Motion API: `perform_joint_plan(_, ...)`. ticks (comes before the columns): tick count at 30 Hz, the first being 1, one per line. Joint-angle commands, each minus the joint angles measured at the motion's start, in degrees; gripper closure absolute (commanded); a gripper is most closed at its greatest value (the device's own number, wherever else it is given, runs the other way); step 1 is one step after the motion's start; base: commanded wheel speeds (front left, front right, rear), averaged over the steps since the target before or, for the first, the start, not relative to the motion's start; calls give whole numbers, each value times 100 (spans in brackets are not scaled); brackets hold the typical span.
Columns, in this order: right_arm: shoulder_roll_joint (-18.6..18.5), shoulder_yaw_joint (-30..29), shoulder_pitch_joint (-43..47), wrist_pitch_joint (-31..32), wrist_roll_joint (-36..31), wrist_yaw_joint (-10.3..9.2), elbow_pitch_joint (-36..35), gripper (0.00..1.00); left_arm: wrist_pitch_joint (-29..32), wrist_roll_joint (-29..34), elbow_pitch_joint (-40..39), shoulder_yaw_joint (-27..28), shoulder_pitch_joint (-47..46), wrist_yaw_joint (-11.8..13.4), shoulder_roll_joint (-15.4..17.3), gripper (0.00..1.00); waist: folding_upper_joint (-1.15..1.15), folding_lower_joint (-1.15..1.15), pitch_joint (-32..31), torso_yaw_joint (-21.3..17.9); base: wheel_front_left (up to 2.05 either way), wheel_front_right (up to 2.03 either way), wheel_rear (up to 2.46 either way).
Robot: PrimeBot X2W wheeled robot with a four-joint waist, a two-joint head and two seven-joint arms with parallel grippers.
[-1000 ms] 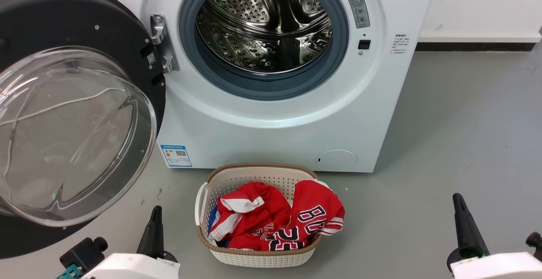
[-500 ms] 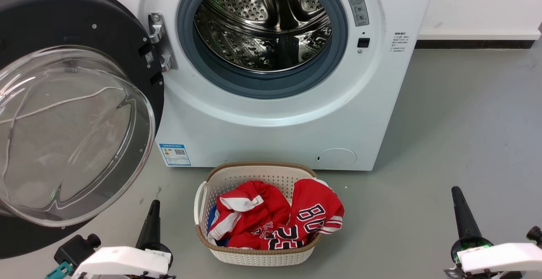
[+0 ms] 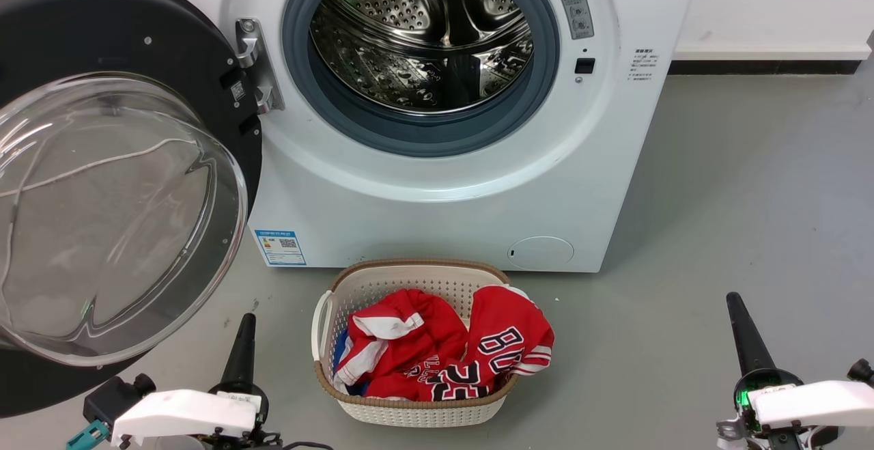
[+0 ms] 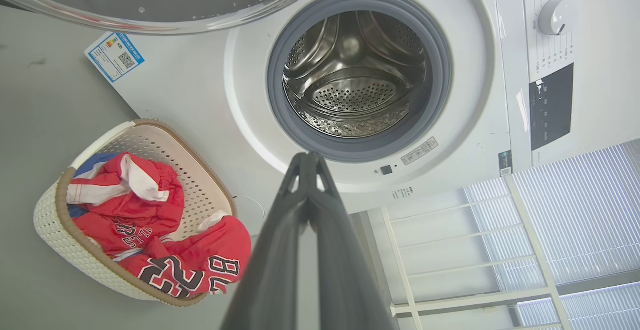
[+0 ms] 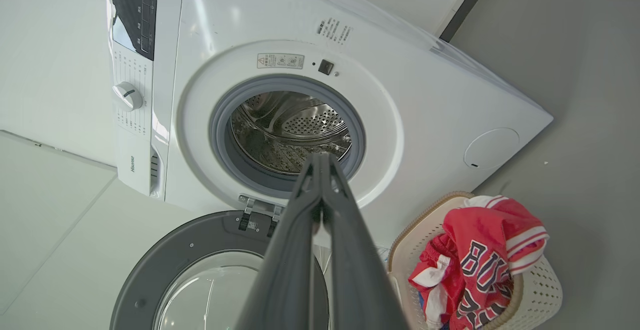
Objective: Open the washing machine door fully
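Observation:
The white washing machine stands ahead with its steel drum exposed. Its washing machine door, a black disc with a bulging clear glass bowl, is swung wide to the left on its hinge. In the right wrist view the washing machine door lies below the opening. My left gripper is shut and empty, low on the floor side, just right of the door's lower edge and apart from it. My right gripper is shut and empty at the lower right. Fingertips meet in both wrist views.
A cream laundry basket holding red jerseys sits on the grey floor directly before the washer. A white wall with a dark baseboard runs behind on the right. Bare floor stretches to the right of the machine.
The whole head view has shifted slightly, so the camera moved. Both grippers only look a bit higher and their pale forearms show more. The door stands as before.

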Motion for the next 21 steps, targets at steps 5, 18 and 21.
perform_joint_plan(5,-32,-29,-194,104,381,1,45,100,97,-393,6,67,-177,-70,31,100,0,0,13,-7,0,0,0)
perform_joint_plan(18,-21,-74,-326,294,1040,0,185,100,278,-1082,77,151,-288,-129,25,100,0,0,43,-24,0,0,0)
perform_joint_plan(21,-18,-84,-371,328,1187,0,215,100,312,-1227,93,172,-305,-143,23,100,0,0,50,-28,0,0,0)
